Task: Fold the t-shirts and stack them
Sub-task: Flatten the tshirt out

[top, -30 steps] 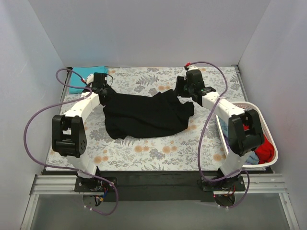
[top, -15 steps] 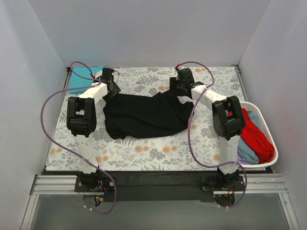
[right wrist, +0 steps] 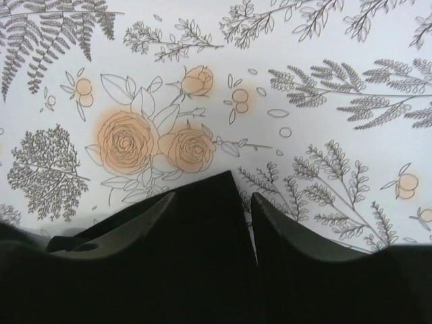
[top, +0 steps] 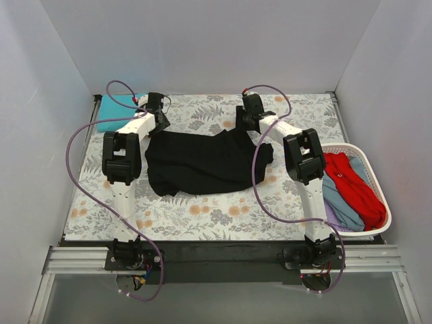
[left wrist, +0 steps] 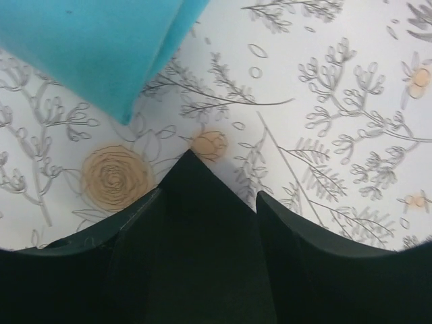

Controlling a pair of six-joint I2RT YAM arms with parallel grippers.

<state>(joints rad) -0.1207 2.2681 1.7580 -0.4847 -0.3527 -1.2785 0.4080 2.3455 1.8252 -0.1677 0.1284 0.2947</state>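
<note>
A large black t-shirt (top: 202, 163) lies spread and rumpled in the middle of the floral table. My left gripper (top: 160, 121) is closing on its far left corner, and that corner shows between the fingers in the left wrist view (left wrist: 196, 202). My right gripper (top: 243, 125) is closing on the far right corner, which shows in the right wrist view (right wrist: 212, 209). A folded teal t-shirt (top: 116, 113) lies at the back left, just beyond the left gripper (left wrist: 206, 202); it also shows in the left wrist view (left wrist: 101, 47). A red t-shirt (top: 352, 185) and a light-blue one (top: 337, 208) lie in the basket.
A white plastic laundry basket (top: 352, 147) stands at the table's right edge. White walls close in the back and both sides. Purple cables loop from both arms over the table. The right gripper (right wrist: 214, 202) hangs low over the floral cover (right wrist: 202, 81).
Both arms have stretched out toward the back wall, coming down to the far corners of the black t-shirt. The right arm has cleared the basket, so the shirts in it show.
</note>
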